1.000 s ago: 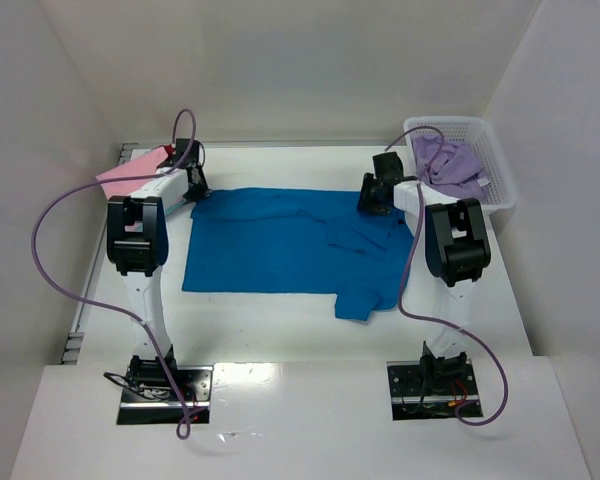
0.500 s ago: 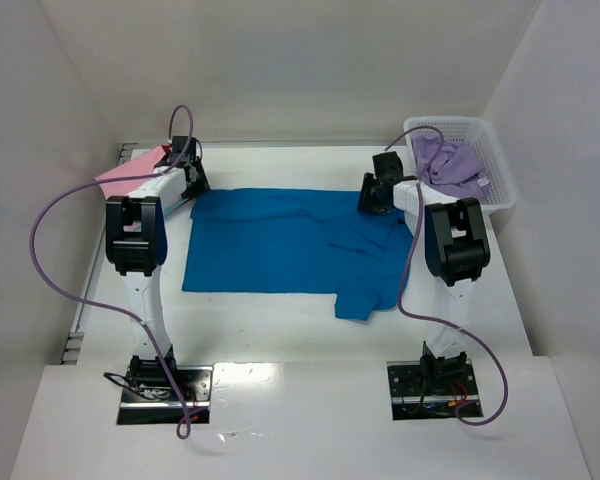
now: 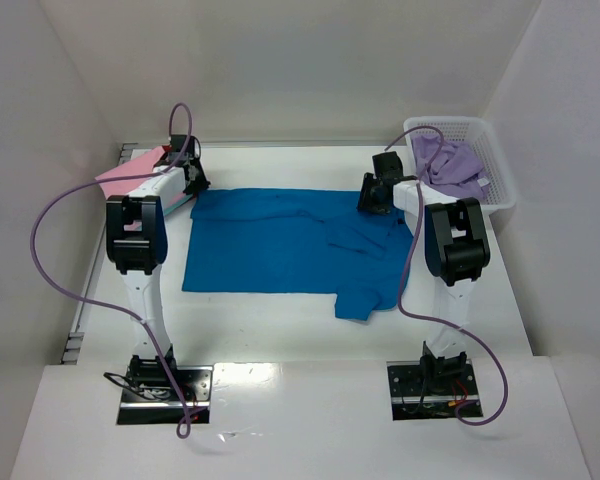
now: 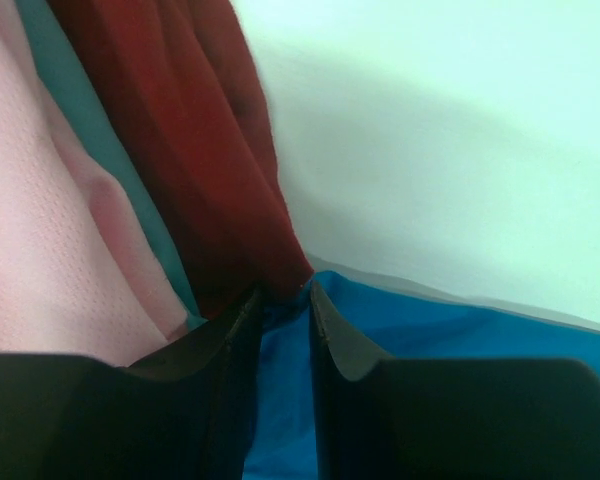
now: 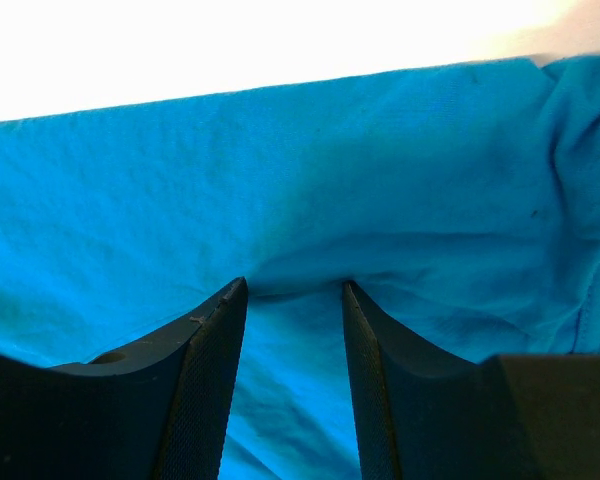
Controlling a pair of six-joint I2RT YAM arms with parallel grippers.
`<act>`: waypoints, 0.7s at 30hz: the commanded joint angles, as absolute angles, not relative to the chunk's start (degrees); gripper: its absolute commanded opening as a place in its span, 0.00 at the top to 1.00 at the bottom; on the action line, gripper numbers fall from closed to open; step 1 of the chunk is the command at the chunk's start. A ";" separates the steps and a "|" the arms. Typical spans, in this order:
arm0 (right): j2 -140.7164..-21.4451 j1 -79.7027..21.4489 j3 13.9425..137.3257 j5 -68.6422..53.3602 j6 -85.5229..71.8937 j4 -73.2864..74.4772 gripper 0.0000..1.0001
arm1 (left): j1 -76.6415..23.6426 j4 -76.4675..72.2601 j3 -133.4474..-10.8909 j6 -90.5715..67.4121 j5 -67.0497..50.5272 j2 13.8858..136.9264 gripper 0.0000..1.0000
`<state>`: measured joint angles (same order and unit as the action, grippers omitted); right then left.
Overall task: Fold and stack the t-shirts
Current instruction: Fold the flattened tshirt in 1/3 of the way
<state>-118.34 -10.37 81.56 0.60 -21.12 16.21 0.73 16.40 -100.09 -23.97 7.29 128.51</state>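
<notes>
Left end effector (image 4: 283, 292), right end effector (image 5: 294, 285): pinching 1 blue t-shirt (image 3: 270, 245) | part open on the same t-shirt

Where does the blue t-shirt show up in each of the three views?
Top external: blue t-shirt spread flat on the table, centre.
Left wrist: lower right, beside red cloth and pink cloth.
Right wrist: fills nearly the whole frame.
Shared landmark: bare white table past the shirt's far edge.

One blue shirt (image 3: 270, 245), one pink (image 3: 130, 172), one red (image 4: 190, 150), one lavender (image 3: 448, 165); one basket (image 3: 500, 192).
</notes>
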 commanded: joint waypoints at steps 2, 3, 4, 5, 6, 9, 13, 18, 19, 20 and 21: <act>-119.71 -10.37 83.23 1.93 -20.30 16.87 0.51 | 1.14 16.44 -102.22 -23.47 10.54 129.73 0.68; -119.71 -10.37 83.23 1.93 -20.30 16.87 0.51 | 1.14 16.44 -102.22 -23.47 10.55 129.73 0.69; -119.71 -10.37 83.75 1.93 -20.30 17.40 0.51 | 1.14 16.44 -101.69 -23.47 10.55 129.73 0.69; -119.71 -10.37 83.76 1.93 -20.30 17.40 0.51 | 1.14 16.44 -101.69 -23.47 10.55 129.73 0.71; -119.71 -10.37 83.76 1.93 -20.30 17.40 0.51 | 1.14 16.44 -101.69 -22.94 10.02 129.73 0.74; -119.71 -10.37 83.76 1.93 -20.30 17.40 0.51 | 1.14 16.96 -101.69 -22.94 8.79 129.73 0.79; -119.71 -10.37 83.76 1.93 -20.30 17.40 0.51 | 1.14 17.49 -101.69 -22.94 8.26 129.73 0.95; -119.71 -10.37 83.76 1.93 -20.30 17.40 0.51 | 1.14 16.26 -101.69 -22.94 8.52 128.15 1.00; -119.71 -10.37 83.76 1.93 -20.30 17.40 0.51 | 1.14 16.26 -101.69 -22.94 9.05 128.14 1.00; -119.71 -10.37 83.76 1.93 -20.30 17.40 0.51 | 1.14 16.26 -102.30 -22.94 9.57 128.14 1.00; -119.71 -10.37 83.76 1.93 -20.30 17.40 0.51 | 1.14 15.74 -102.83 -22.94 10.62 128.14 1.00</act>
